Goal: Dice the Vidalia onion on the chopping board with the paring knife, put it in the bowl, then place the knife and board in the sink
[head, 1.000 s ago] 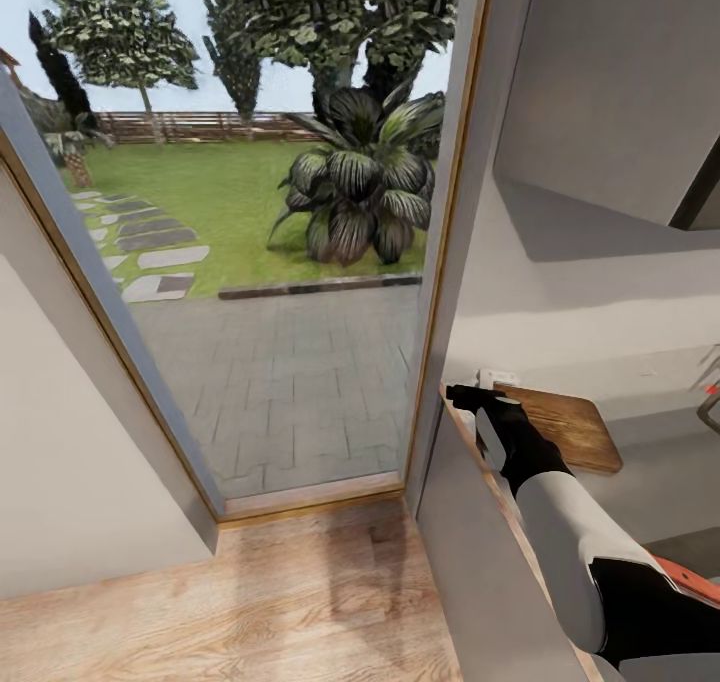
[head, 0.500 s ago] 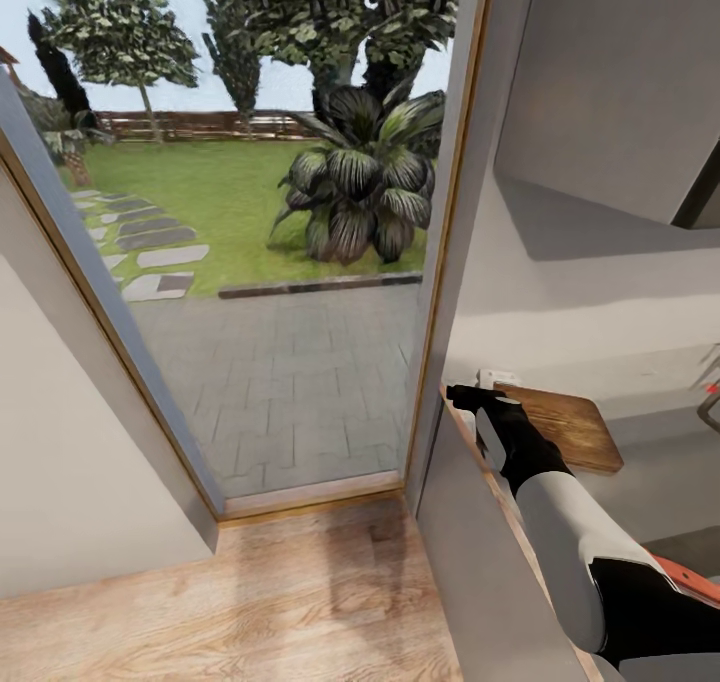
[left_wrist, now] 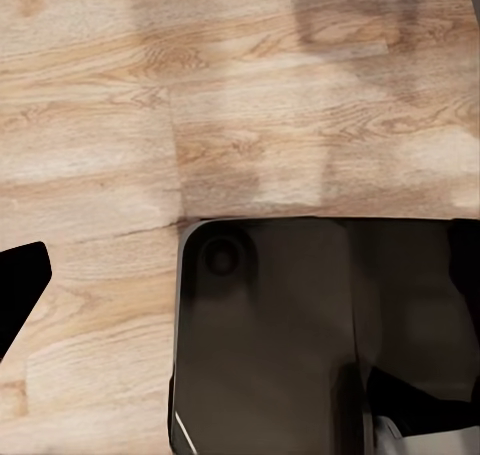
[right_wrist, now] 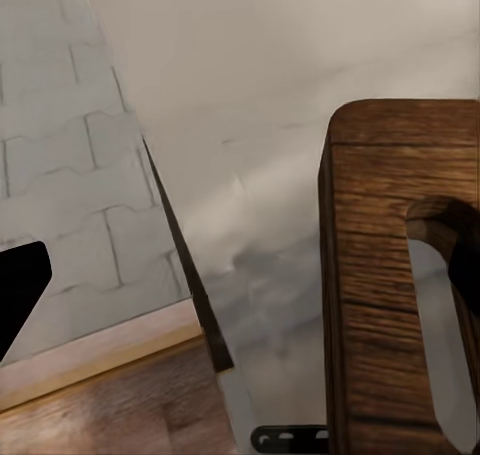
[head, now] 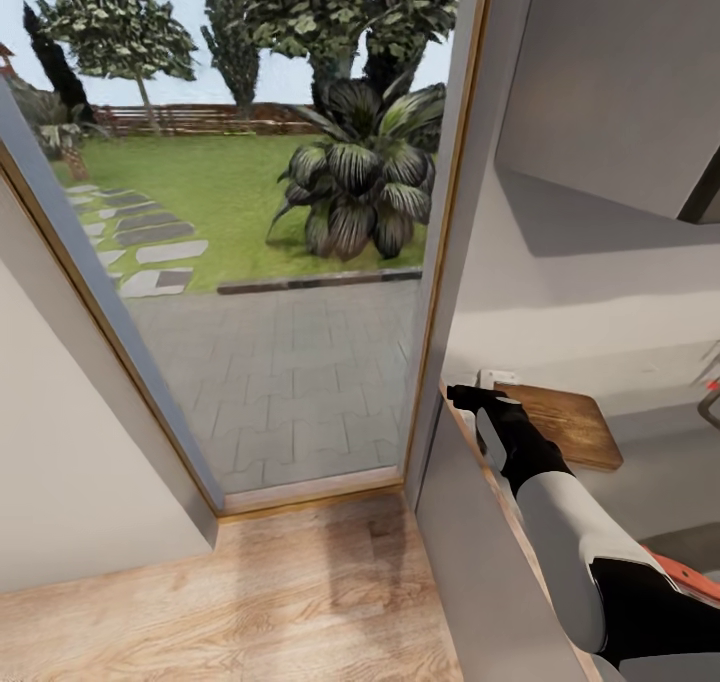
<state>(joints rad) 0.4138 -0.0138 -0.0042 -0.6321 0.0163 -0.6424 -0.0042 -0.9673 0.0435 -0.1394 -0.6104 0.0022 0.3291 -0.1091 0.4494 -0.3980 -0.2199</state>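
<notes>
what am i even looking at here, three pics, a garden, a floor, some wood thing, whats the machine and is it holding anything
It is a simulated wheeled robot with two arms. The large picture comes from its head camera: a glass door onto a garden, and beside it the grey countertop with the brown chopping board. The black and white limb is its right arm, ending in the right gripper at the board's far left corner. Whether it grips anything cannot be told. The other two pictures come from cameras on each wrist: the left one looks down at the wooden floor and the robot's dark base; the right one shows the board up close.
</notes>
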